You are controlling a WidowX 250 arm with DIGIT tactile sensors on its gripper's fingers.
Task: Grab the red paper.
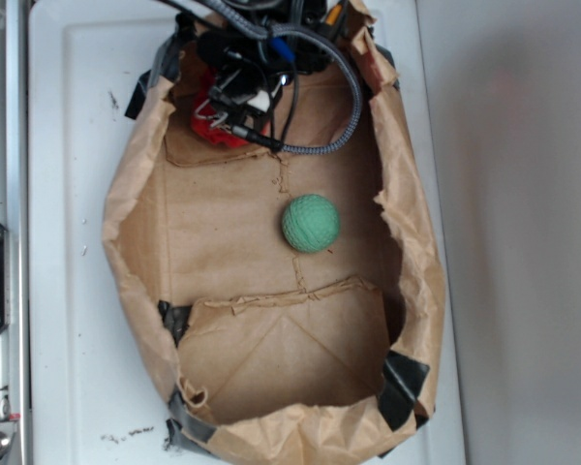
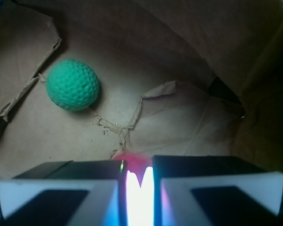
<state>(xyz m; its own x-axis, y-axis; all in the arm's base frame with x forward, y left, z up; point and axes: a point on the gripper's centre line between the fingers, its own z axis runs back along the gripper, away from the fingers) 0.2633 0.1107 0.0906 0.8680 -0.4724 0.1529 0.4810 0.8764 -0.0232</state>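
Since red paper (image 1: 213, 133) sits at far end of brown bag (image 1: 136, 242), mostly under gripper (image 1: 242, 102), I read jaws as narrow around it, red glow between pads. I squeeze gently, lift straight. Green ball (image 1: 311, 224) well apart.

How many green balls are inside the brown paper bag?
1. The green ball lies near the middle of the bag floor, apart from the gripper. The arm may hide something beneath it.
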